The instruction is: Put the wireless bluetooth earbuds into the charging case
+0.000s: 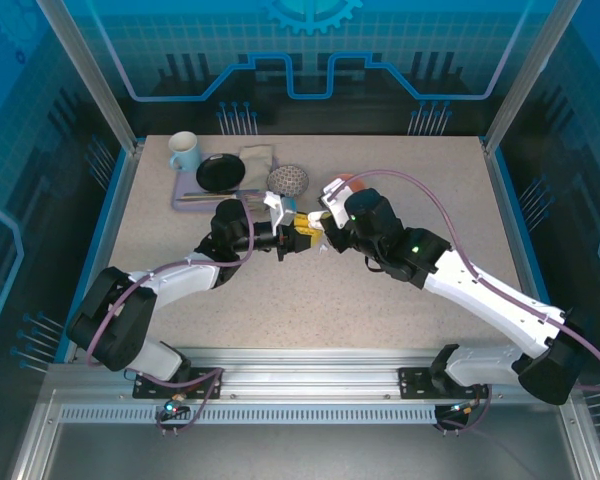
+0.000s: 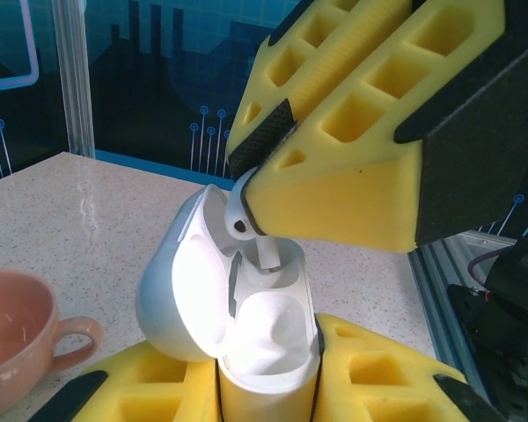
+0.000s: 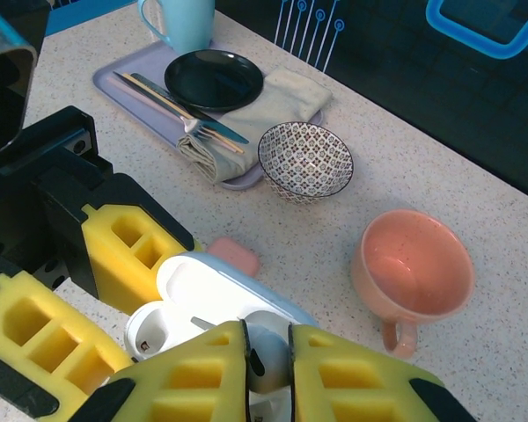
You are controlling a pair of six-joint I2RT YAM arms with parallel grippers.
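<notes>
My left gripper [image 2: 268, 391] is shut on the base of the charging case [image 2: 246, 325], a white case with a pale blue shell, held upright with its lid open. My right gripper [image 3: 268, 356] is shut on a white earbud [image 3: 271, 362]. In the left wrist view the right gripper [image 2: 248, 176] comes in from the upper right, and the earbud [image 2: 245, 224] hangs with its stem tip inside the case's far slot. The near slot shows bare white. The case's open lid [image 3: 220, 290] lies below my right fingers. Both grippers meet mid-table [image 1: 300, 238].
A salmon-pink pebble-shaped piece [image 3: 235, 256] lies on the table just behind the case. A pink cup [image 3: 414, 268] stands to the right and a patterned bowl [image 3: 305, 161] behind. A lilac tray [image 3: 114, 83] carries a black plate [image 3: 215, 79], cutlery, a napkin and a blue mug [image 1: 184, 150].
</notes>
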